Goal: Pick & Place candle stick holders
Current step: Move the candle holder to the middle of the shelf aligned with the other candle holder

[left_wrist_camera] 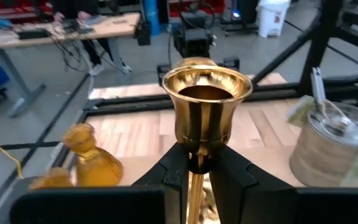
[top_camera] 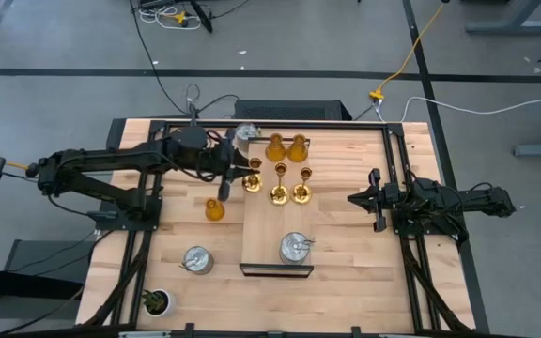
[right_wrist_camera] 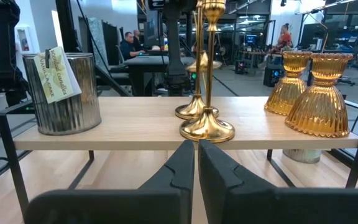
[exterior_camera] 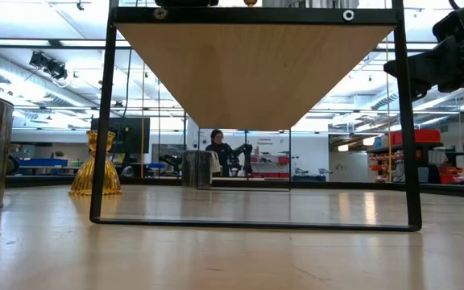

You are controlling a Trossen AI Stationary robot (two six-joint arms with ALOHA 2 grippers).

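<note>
Surveying from high view: left claw (top_camera: 236, 172) sat at the raised shelf (top_camera: 341, 164) edge, closed on a gold holder (top_camera: 252, 180); two more gold holders (top_camera: 279, 193) and two amber holders (top_camera: 285, 147) stood on the shelf; one amber holder (top_camera: 214, 209) and two silver holders (top_camera: 196, 260) remained on the surface (top_camera: 346, 300); right claw (top_camera: 364, 200) waited beside the shelf, pinched shut, empty.
Low view: amber holder (exterior_camera: 96, 167) stood upright on the surface beyond the shelf's frame (exterior_camera: 103, 121).
Left wrist view: fingers (left_wrist_camera: 241, 180) clamped the gold stem under its cup (left_wrist_camera: 206, 102).
Right wrist view: shelf carried a silver holder (right_wrist_camera: 61, 93), gold holders (right_wrist_camera: 207, 127) and amber holders (right_wrist_camera: 321, 99), closely grouped.
Risk: judged that the thin-stemmed holder could tip on release, or knock neighbours, given tight spacing and a high grip.
</note>
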